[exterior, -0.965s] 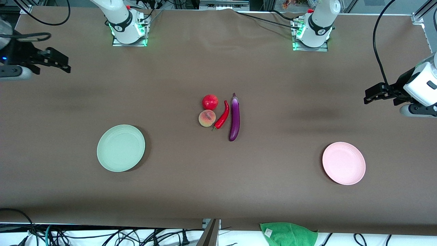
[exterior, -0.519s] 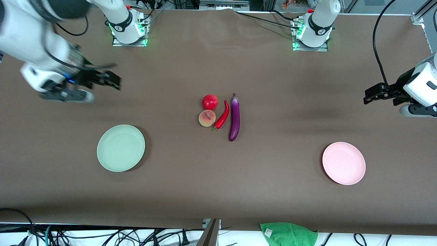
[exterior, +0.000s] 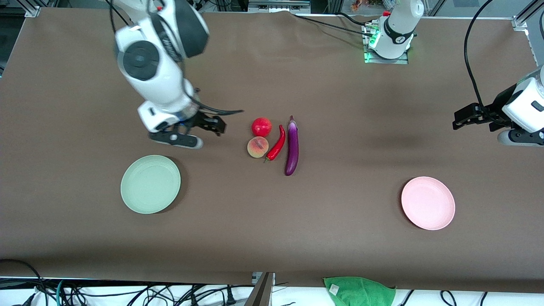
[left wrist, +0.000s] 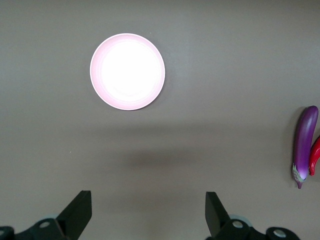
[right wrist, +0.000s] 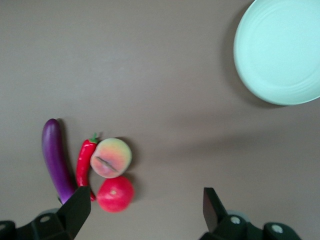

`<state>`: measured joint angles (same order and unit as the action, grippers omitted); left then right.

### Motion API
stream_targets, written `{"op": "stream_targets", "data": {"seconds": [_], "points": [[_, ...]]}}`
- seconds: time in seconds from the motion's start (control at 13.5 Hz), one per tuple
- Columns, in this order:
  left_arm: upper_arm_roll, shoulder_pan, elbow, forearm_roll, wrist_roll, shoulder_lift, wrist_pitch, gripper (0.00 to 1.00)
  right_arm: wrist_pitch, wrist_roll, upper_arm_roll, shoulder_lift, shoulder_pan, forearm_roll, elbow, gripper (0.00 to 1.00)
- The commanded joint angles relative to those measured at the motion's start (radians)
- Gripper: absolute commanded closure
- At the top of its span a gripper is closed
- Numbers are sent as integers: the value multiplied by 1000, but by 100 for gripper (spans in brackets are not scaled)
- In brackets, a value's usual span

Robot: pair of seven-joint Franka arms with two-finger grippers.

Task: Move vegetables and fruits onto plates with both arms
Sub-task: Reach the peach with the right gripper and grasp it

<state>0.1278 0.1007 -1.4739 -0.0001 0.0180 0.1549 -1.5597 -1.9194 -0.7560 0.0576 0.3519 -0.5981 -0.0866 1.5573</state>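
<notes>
A red apple (exterior: 261,126), a peach (exterior: 257,147), a red chili (exterior: 277,143) and a purple eggplant (exterior: 291,146) lie close together mid-table. The mint green plate (exterior: 150,183) lies toward the right arm's end, the pink plate (exterior: 428,203) toward the left arm's end. Both plates hold nothing. My right gripper (exterior: 216,126) is open and empty over the table just beside the apple. Its wrist view shows the apple (right wrist: 115,194), peach (right wrist: 111,157), chili (right wrist: 84,162), eggplant (right wrist: 56,160) and green plate (right wrist: 280,50). My left gripper (exterior: 461,119) waits open and empty, with the pink plate (left wrist: 127,71) and the eggplant (left wrist: 305,145) in its wrist view.
A green cloth (exterior: 359,291) hangs at the table's edge nearest the front camera. Cables run along that edge and by the arm bases. The brown table (exterior: 272,238) is bare between the plates except for the fruits and vegetables.
My right arm has swung in from the table's end toward the middle, and its gripper is now beside the apple. The left arm has not moved.
</notes>
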Motion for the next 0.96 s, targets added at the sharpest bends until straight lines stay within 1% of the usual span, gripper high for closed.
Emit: {"op": "stream_targets", "data": {"seconds": [0.0, 0.22, 0.45, 0.59, 0.74, 0.89], "points": [[-2, -3, 33, -17, 0, 11, 21, 0, -79, -112, 11, 80, -54, -15, -11, 1], [-2, -3, 29, -23, 5, 6, 21, 0, -180, -180, 10, 168, -103, -56, -2, 1], [-2, -4, 0, -23, -1, 5, 23, 0, -312, -203, 10, 205, -138, -56, 61, 1], [-1, -10, -13, -23, -3, 6, 23, 0, -337, -204, 10, 232, -146, -56, 69, 1], [1, -22, -48, -23, -3, 8, 0, 0, -361, -204, 10, 257, -158, -55, 70, 1], [4, -33, -77, -35, -3, 15, -14, 0, -415, -210, 10, 275, -170, -56, 89, 1]]}}
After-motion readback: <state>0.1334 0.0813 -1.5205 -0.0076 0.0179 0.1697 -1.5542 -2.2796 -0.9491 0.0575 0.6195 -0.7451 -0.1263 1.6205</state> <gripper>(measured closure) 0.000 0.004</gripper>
